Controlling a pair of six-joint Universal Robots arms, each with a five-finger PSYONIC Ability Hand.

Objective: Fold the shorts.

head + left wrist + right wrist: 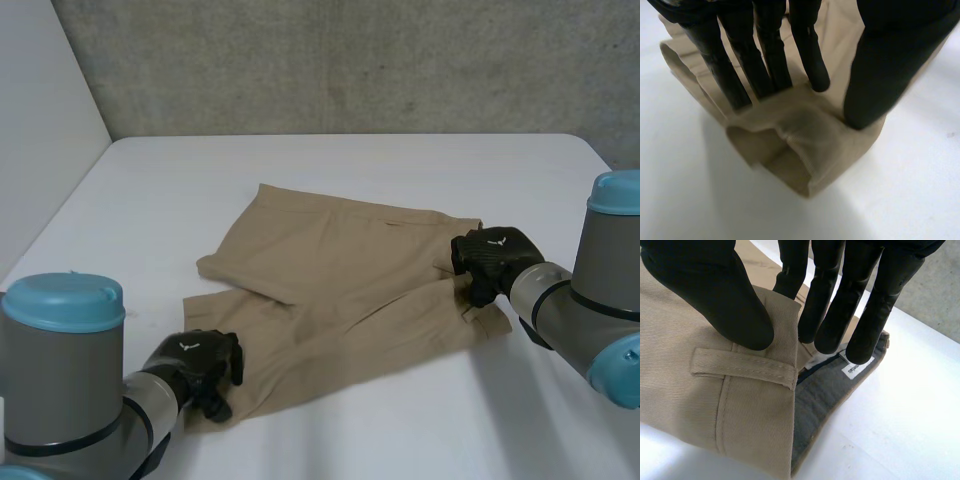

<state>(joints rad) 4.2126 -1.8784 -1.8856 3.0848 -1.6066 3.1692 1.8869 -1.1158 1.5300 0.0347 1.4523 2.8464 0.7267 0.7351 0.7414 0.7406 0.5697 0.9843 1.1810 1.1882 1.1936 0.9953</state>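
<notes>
One pair of shorts (340, 280), one tabletop (400, 160), two hands.
The two black hands are the left hand (197, 365) and the right hand (488, 258). The single tan pair has two legs, and its waistband shows one belt loop (742, 368) and one small white label (852, 370).

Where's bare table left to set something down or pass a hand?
Bare table: the far strip between the shorts and the concrete wall; the left side beyond the leg ends; the near strip in front of the shorts. Crowded at the left hand pinching a leg hem and the right hand pinching the waistband.
</notes>
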